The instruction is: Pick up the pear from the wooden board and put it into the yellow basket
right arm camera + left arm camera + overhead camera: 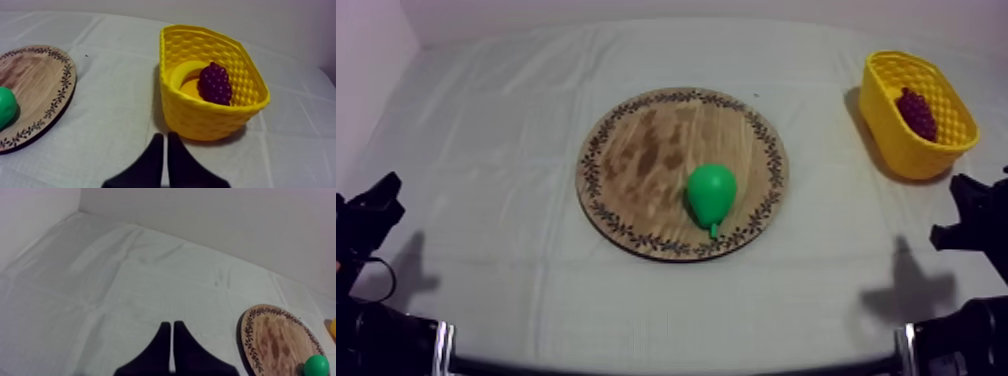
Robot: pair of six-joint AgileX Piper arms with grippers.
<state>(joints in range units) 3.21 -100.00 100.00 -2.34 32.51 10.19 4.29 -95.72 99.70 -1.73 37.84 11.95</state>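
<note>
Top view gives us the round wooden board (636, 160) at the middle of the table (476, 140), with the green pear (711, 190) lying on the board's near right part, just inside the patterned rim, its stem pointing toward the table's near edge. The yellow basket (892, 148) stands near the table's far right corner, well apart from the board, and a dark bunch of grapes (917, 112) lies inside it. From the left wrist view we see our left gripper (172, 325) over bare cloth, its two black fingers pressed together into a narrow wedge with nothing between them; the board's rim and the pear sit off to one side of it. From the right wrist view our right gripper (164, 136) is likewise closed to a wedge and holds nothing, its tips well above the cloth just in front of the basket's near wall, the grapes visible over the rim and the board beside it.
</note>
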